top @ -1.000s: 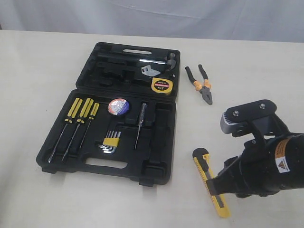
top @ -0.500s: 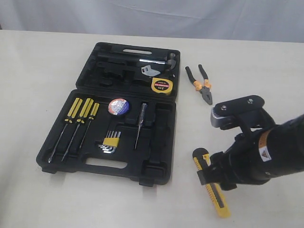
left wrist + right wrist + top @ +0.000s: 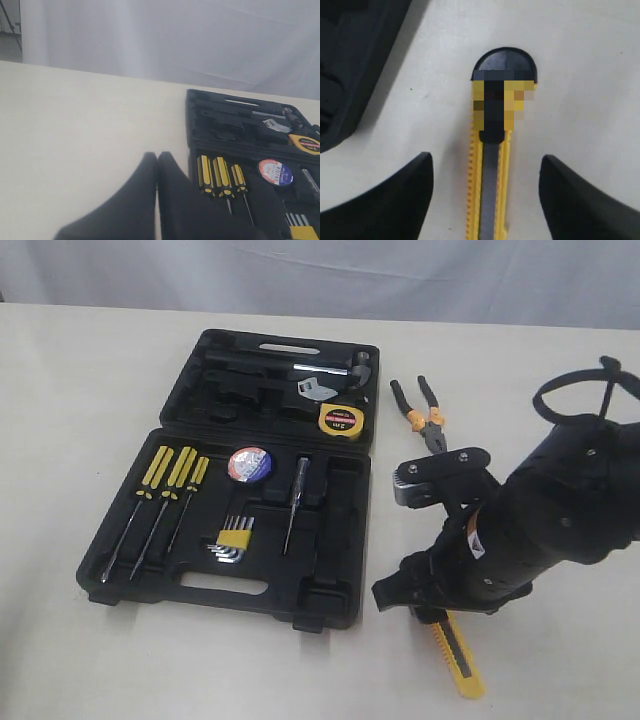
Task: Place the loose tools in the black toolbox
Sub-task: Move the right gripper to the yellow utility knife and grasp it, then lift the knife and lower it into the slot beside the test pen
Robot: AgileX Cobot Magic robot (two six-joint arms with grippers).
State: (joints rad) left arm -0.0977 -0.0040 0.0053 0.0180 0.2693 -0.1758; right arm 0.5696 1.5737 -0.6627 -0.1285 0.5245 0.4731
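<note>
Over on the left, the left gripper [image 3: 156, 156] shows only in its own wrist camera: its two dark fingers are pressed flat together with nothing between them, hanging above the bare table [image 3: 80, 390] just beside the black toolbox [image 3: 200, 590]. The box lies open. In its near half we've got three yellow-handled screwdrivers [image 3: 165, 475] in a row, then the hex key set [image 3: 235, 538] in its yellow holder. The tape roll [image 3: 249, 463] with the blue-white label is seated in the tray right of the screwdrivers, and a slim tester [image 3: 295, 502] lies just to its right. In the far half, the yellow-black tape measure [image 3: 340, 420] sits at the right-hand end. Out on the table right of that half, the orange-and-black pliers [image 3: 425, 420] lie loose, well apart from the box. Nearer to us, off the box's near right corner, lies the yellow utility knife [image 3: 455, 655], also on the table. The right gripper [image 3: 486, 157] is right over its black-tipped end with the jaws spread wide. In the wrist view we see one finger on each side of the knife with bare table between finger and blade body, so nothing is gripped.
</note>
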